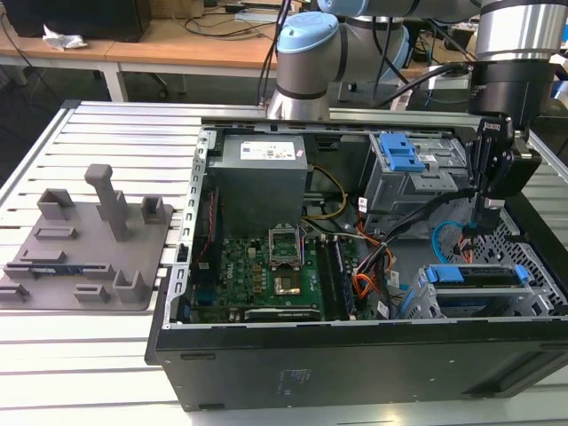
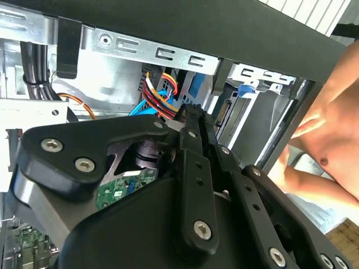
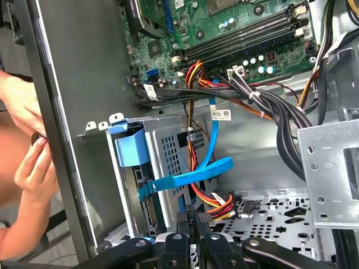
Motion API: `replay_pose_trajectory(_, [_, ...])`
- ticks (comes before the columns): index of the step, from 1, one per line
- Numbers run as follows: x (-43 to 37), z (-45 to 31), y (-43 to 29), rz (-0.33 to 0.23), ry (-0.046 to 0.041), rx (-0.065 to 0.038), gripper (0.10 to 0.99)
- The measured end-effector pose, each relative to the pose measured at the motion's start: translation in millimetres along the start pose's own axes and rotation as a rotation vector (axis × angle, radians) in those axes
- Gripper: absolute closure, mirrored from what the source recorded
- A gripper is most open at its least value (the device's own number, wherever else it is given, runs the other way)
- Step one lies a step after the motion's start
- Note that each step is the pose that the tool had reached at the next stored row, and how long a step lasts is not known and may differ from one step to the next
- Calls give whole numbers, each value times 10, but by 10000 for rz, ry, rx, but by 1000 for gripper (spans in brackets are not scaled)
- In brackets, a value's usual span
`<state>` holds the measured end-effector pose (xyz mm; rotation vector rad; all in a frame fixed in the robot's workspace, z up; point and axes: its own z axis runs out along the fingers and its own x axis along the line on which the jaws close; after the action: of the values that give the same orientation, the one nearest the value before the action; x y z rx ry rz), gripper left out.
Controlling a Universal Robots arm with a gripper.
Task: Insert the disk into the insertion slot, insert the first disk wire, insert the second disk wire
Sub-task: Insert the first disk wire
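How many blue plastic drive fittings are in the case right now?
2. A blue latch tops the upper bay on the far side; the disk's blue frame lies in the insertion slot nearer the camera, toward the exterior view's right. Others may be hidden.

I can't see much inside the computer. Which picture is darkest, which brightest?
Darkest: the second wrist view, where the black gripper darkens the foreground. Brightest: the first wrist view, light-blue cable evenly lit. Exterior view: bright table, dimmer case.

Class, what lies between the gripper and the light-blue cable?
In the first wrist view, the red, orange and black wire bundle lies between the gripper and the light-blue cable.
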<state>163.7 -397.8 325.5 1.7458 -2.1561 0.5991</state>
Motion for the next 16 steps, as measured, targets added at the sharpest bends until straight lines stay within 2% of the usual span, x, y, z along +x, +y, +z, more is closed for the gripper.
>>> replay_pose_trajectory(3, [-1, 1, 0, -1, -1, 0, 910])
replay_pose_trajectory(5, [-1, 0, 0, -1, -1, 0, 784])
replay_pose_trajectory(9, [-14, -10, 6, -17, 42, 18, 784])
replay_pose_trajectory(10, [-20, -19, 12, -29, 74, 31, 784])
replay_pose_trajectory(11, [-15, -35, 33, -77, 143, 74, 784])
replay_pose_trajectory(12, [-6, -45, 44, -101, 166, 94, 784])
replay_pose_trajectory(14, [6, -57, 75, -148, 163, 120, 784])
replay_pose_trajectory(16, [12, -60, 95, -299, 142, 207, 784])
